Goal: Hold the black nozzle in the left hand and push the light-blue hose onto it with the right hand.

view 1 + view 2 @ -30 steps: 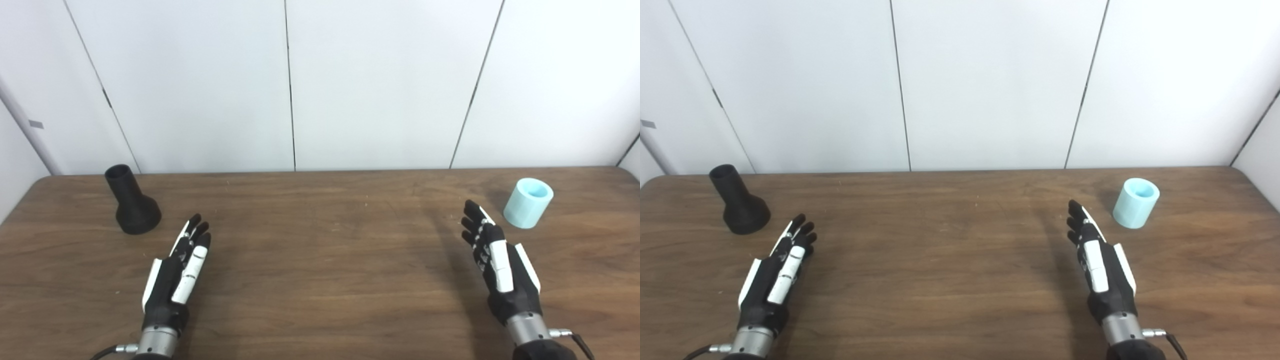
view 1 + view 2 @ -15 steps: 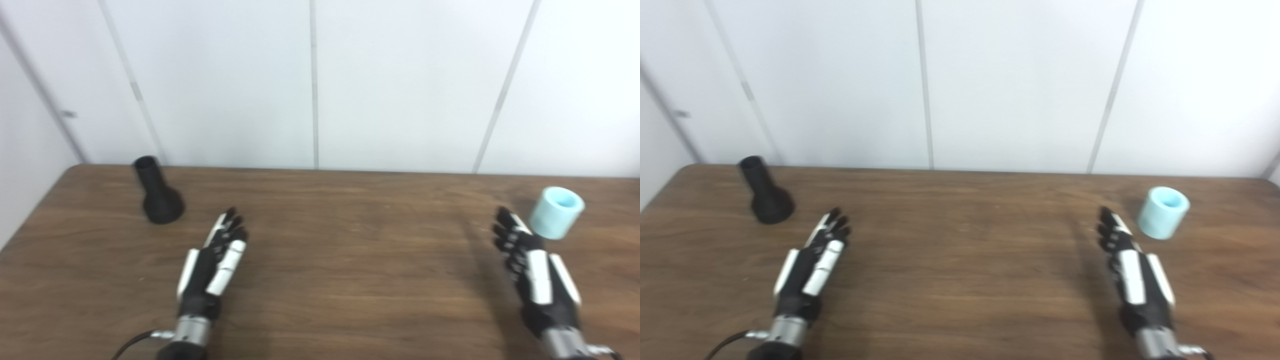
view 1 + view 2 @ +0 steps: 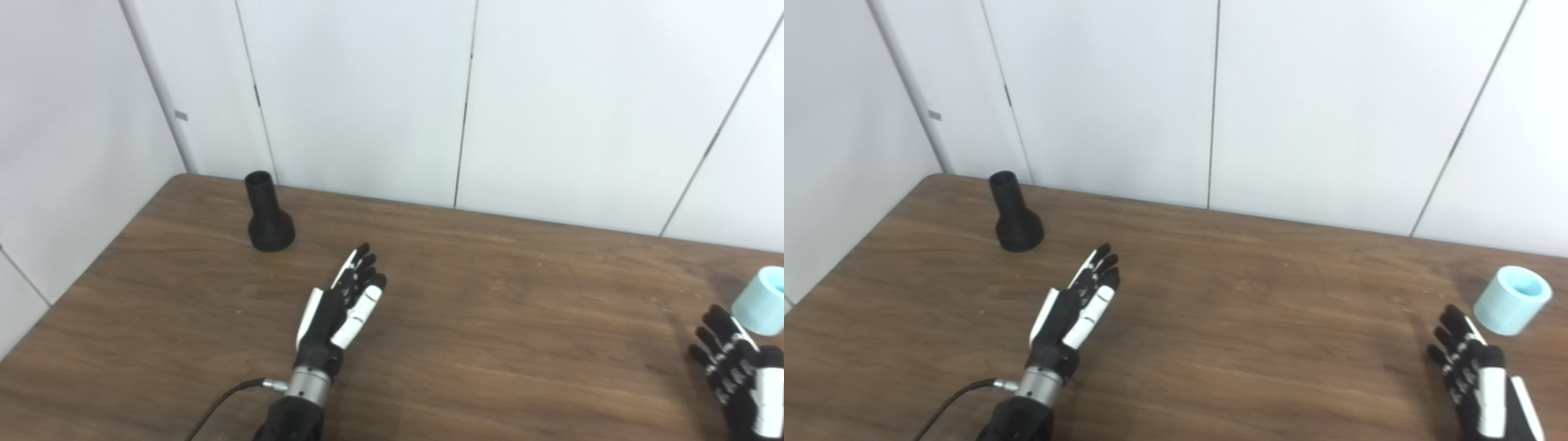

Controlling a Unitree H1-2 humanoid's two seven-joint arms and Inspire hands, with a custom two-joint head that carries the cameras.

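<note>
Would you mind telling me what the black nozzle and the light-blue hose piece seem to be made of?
Black nozzle: apparently rigid matte plastic, dull and without glare. Light-blue hose: likely plastic too, a thick-walled, matte, stiff-looking cylinder; rubber cannot be ruled out.

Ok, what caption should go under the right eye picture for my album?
Two open robot hands, left hand and right hand, wait above the table; black nozzle and light-blue hose untouched.
</note>
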